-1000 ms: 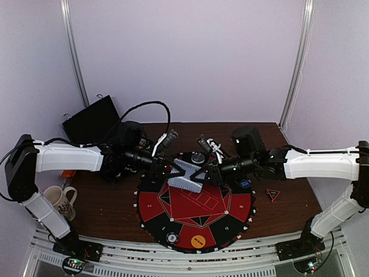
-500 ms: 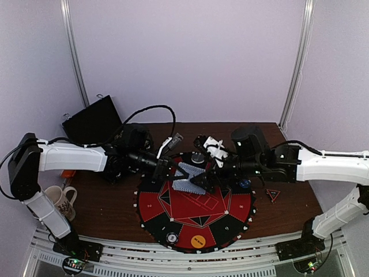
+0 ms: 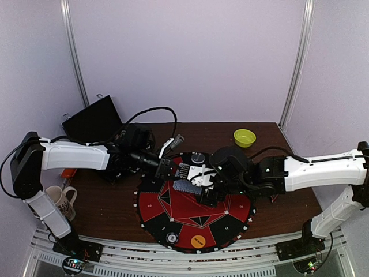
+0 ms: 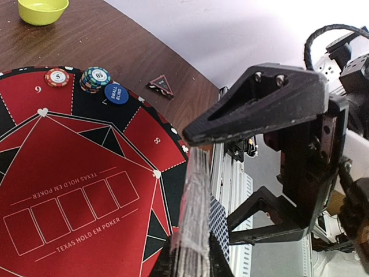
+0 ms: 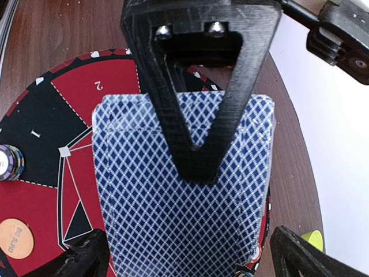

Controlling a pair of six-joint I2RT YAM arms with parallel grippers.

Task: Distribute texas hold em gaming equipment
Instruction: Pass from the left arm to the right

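My left gripper (image 4: 193, 257) is shut on a deck of playing cards (image 4: 196, 202), held edge-up over the round red-and-black mat (image 4: 63, 173). In the right wrist view the deck's blue-diamond back (image 5: 173, 219) fills the frame, with a black left finger (image 5: 196, 86) lying across it. My right gripper (image 5: 190, 262) is open, its fingers (image 5: 78, 259) standing wide on either side of the deck without touching it. From above, both grippers meet over the mat's far half: left (image 3: 172, 171), deck, right. Chip stacks (image 4: 95, 79) and a blue button (image 4: 116, 93) rest on the mat's rim.
A lime-green bowl (image 3: 245, 137) stands at the back right. An orange button (image 3: 198, 240) and a chip stack (image 3: 172, 237) lie on the mat's near edge. A mug (image 3: 60, 199) sits front left, a black box (image 3: 92, 120) back left, a small triangular marker (image 4: 161, 85) off the mat.
My right gripper has opened wide and moved left, its fingers now either side of the deck. The left gripper has tightened on the deck and held its place.
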